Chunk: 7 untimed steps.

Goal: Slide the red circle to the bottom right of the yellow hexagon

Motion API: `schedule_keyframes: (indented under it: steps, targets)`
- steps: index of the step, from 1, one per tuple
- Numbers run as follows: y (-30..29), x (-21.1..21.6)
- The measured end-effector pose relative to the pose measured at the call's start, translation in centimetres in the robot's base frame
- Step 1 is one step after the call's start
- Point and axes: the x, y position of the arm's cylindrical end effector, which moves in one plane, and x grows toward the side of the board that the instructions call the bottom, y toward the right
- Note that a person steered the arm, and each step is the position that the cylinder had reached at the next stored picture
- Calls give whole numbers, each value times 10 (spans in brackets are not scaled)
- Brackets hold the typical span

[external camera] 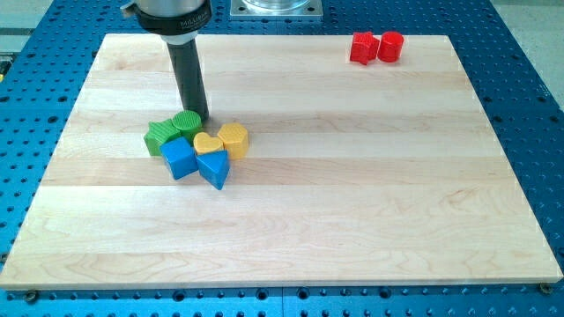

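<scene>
The red circle [390,46] sits near the view's top right, touching a red star-like block [362,47] on its left. The yellow hexagon [233,138] lies left of centre in a tight cluster with a yellow heart [208,143], a green circle [187,123], a green star-like block [161,136], a blue cube-like block [179,158] and a blue triangle [213,167]. My tip [199,115] stands at the cluster's top edge, right against the green circle, far left of the red circle.
The wooden board [352,202] rests on a blue perforated table [529,106]. The arm's dark rod and silver mount [167,13] rise at the view's top left. A metal plate [275,7] sits beyond the board's top edge.
</scene>
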Motion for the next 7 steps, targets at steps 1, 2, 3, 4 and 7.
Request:
schedule_keyframes:
  steps: [1,2,3,4,7]
  targets:
    - [1,-1]
    - [1,3]
    - [13,-42]
    - [63,-114]
    - [198,-190]
